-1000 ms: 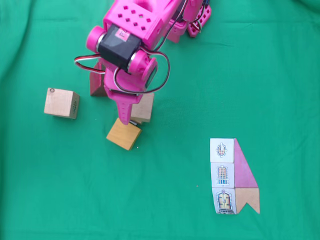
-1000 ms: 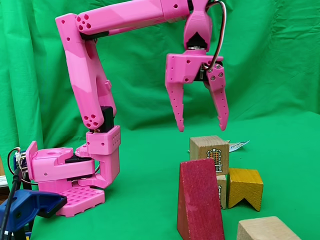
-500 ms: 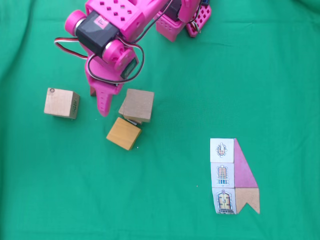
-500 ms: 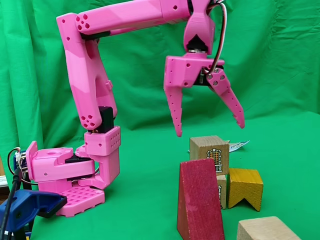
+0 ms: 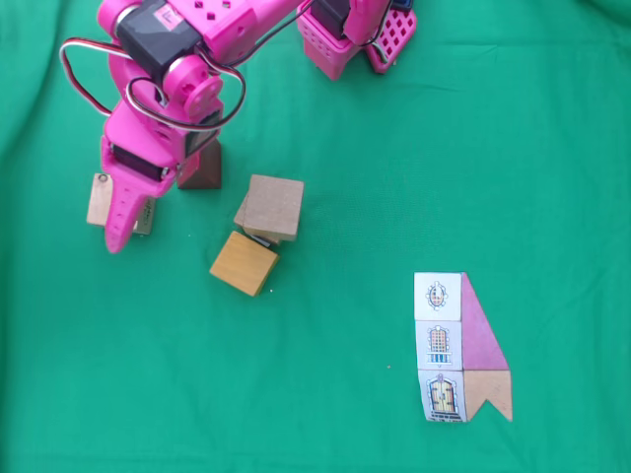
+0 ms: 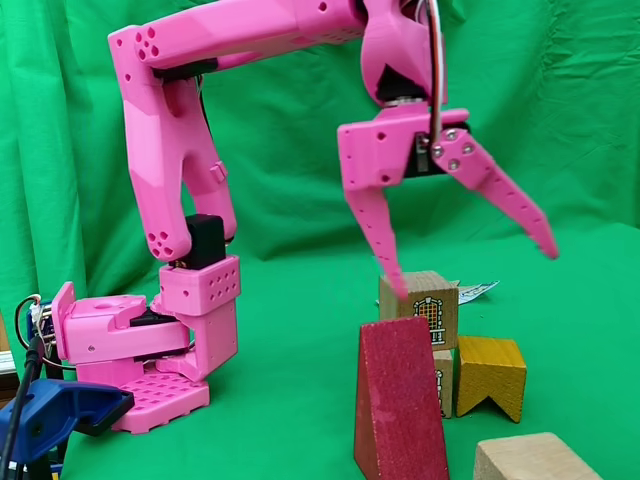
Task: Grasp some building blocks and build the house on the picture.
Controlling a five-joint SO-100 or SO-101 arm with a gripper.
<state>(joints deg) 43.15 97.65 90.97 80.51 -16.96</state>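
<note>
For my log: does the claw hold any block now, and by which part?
Nothing is held. The claw is wide open in the air, with no block between its fingers.

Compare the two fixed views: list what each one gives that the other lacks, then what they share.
In a fixed view from above, the picture lies flat with its whole design readable: three white squares, a pink slanted patch, a tan notched patch.

In a fixed view from the side, the pincer hangs above the blocks with its jaws spread wide, the arm's base is in sight, and the top tan cube sits on another block.

Both share the dark red prism and the orange-yellow block.
</note>
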